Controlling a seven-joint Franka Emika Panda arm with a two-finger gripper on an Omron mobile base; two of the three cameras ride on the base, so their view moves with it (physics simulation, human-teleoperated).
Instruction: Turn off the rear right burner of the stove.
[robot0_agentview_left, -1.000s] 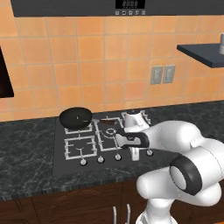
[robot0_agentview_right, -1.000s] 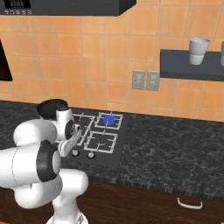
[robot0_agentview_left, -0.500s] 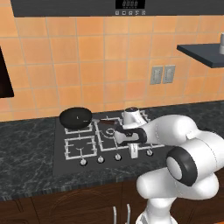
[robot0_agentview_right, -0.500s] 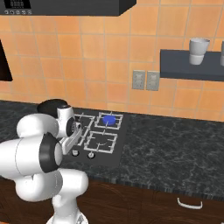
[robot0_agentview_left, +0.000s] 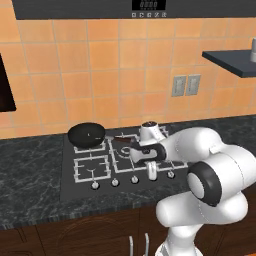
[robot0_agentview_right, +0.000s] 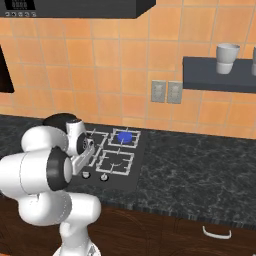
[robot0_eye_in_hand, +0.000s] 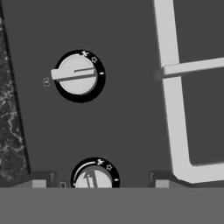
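Knobs on the stove (robot0_agentview_left: 90, 170) look small, rigid and smooth; at the hand view's bottom edge the nearer knob (robot0_eye_in_hand: 94, 178) sits between the spread, empty fingertips (robot0_eye_in_hand: 38, 183), its raised bar the place to pinch. Farther off, upper left, lies a second knob (robot0_eye_in_hand: 78, 75). Beyond, centre of the right base view, the rear right burner (robot0_agentview_right: 124, 136) glows blue, though which knob serves it I cannot tell.

Stove (robot0_eye_in_hand: 127, 127): flat black surface.
Upper knob (robot0_eye_in_hand: 77, 75): silver, ridge lying crosswise, ringed by small white marks.
Lower knob (robot0_eye_in_hand: 93, 178): below the upper knob, partly cut off, ridge nearly upright.
Grate (robot0_eye_in_hand: 173, 105): pale-grey bars right of the knobs.
Worktop (robot0_eye_in_hand: 9, 131): dark speckled strip left of the stove.
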